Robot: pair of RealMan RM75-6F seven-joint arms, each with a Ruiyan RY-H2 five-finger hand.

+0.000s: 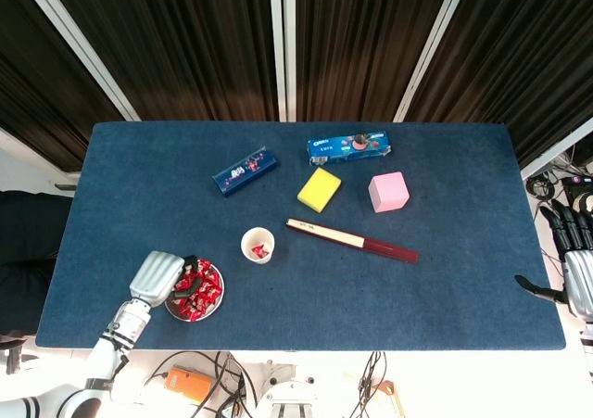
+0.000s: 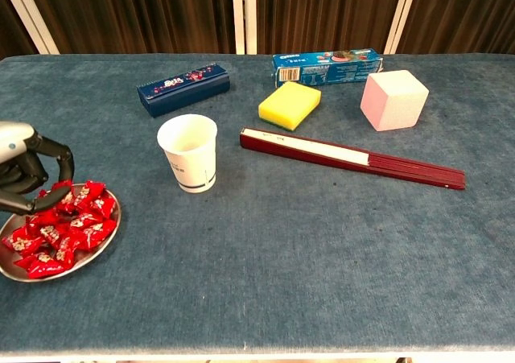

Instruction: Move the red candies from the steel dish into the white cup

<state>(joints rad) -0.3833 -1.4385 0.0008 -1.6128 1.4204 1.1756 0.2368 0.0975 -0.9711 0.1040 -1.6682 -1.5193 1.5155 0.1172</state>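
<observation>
The steel dish (image 1: 216, 304) (image 2: 90, 257) sits near the table's front left corner, heaped with red candies (image 1: 200, 288) (image 2: 66, 231). My left hand (image 1: 158, 277) (image 2: 26, 174) hangs over the dish's left rim with its fingers curled, and it pinches a red candy (image 2: 59, 188) between thumb and fingertip just above the pile. The white cup (image 1: 258, 245) (image 2: 188, 152) stands upright to the right of the dish, with one red candy (image 1: 260, 250) inside. My right hand (image 1: 576, 268) stays off the table's right edge, fingers apart and holding nothing; the chest view does not show it.
Behind the cup lie a dark blue case (image 1: 245, 171) (image 2: 183, 88), a blue cookie box (image 1: 348, 146) (image 2: 327, 66), a yellow sponge (image 1: 319, 189) (image 2: 290, 105) and a pink cube (image 1: 388, 192) (image 2: 393, 99). A closed red fan (image 1: 352, 240) (image 2: 352, 158) lies right of the cup.
</observation>
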